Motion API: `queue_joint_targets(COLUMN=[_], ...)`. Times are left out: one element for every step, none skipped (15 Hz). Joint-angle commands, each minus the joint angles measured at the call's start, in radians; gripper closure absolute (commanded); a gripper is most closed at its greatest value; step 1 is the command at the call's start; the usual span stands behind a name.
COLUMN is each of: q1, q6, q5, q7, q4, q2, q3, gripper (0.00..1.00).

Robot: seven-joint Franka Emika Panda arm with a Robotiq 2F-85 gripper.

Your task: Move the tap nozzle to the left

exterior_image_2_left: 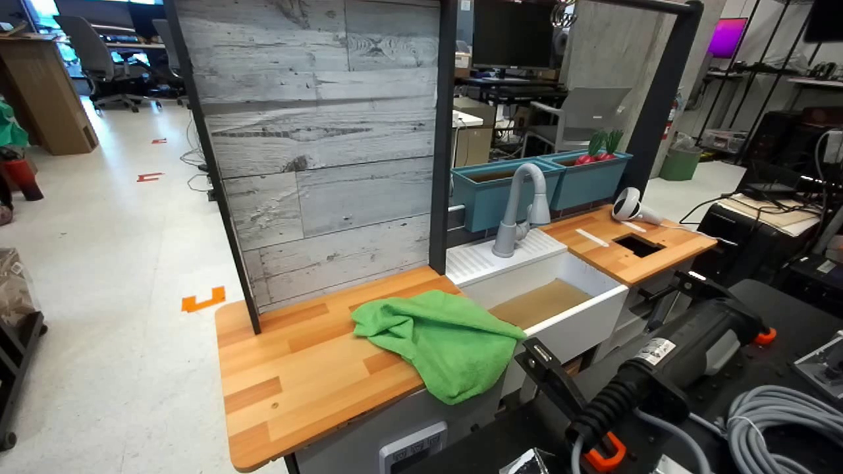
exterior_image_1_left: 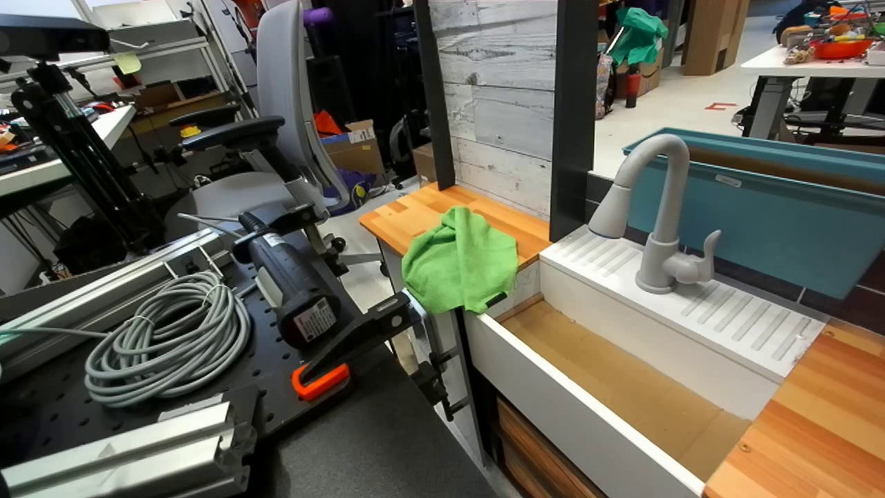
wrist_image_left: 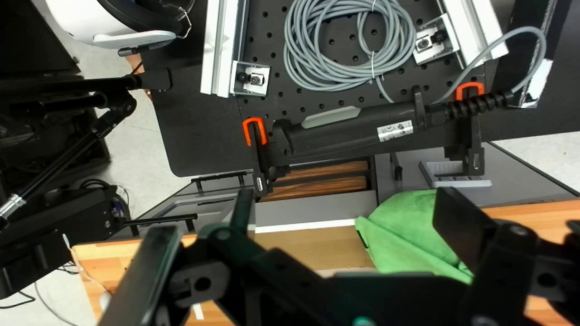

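Observation:
The tap nozzle (exterior_image_1_left: 674,187) is a matte grey gooseneck spout on a round base with a small side lever. It stands on the white ribbed ledge (exterior_image_1_left: 743,311) behind the sink, and also shows in an exterior view (exterior_image_2_left: 511,207). Its flared end points out toward the basin side. The tap does not show in the wrist view. My gripper (wrist_image_left: 349,210) is open in the wrist view, with its two fingers wide apart and nothing between them. The arm and gripper are out of both exterior views, so I cannot tell their exact distance from the tap.
A green cloth (exterior_image_1_left: 460,259) lies over the wooden counter (exterior_image_2_left: 296,368) and the sink edge. The white sink (exterior_image_1_left: 588,408) has a brown floor. Teal planters (exterior_image_2_left: 586,187) stand behind the tap. A black tool (wrist_image_left: 353,131) and coiled grey cable (wrist_image_left: 308,59) lie on the black table.

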Motion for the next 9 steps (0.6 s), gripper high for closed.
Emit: queue_joint_targets(q1=[-0.016,-0.023,-0.035,-0.043,-0.052,-0.062,-0.068,-0.079,-0.086], q6=[0.056,0.078,0.108,0.136,0.173,0.2,0.241,0.27,0.312], q5=[-0.009,-0.009,-0.004,-0.004,-0.012,-0.018,-0.014,-0.014,-0.014], q7=[0.051,0.064,0.087,0.099,0.102,0.099,0.085,0.083,0.068], q4=[0.055,0.073,0.097,0.116,0.141,0.167,0.19,0.219,0.245], q2=[0.076,0.101,0.134,0.162,0.196,0.229,0.263,0.301,0.34], q3=[-0.016,-0.019,-0.023,-0.028,-0.036,-0.045,-0.063,-0.076,-0.095], gripper=[0.0,0.0,0.0,0.0,0.0,0.0,0.0,0.0,0.0])
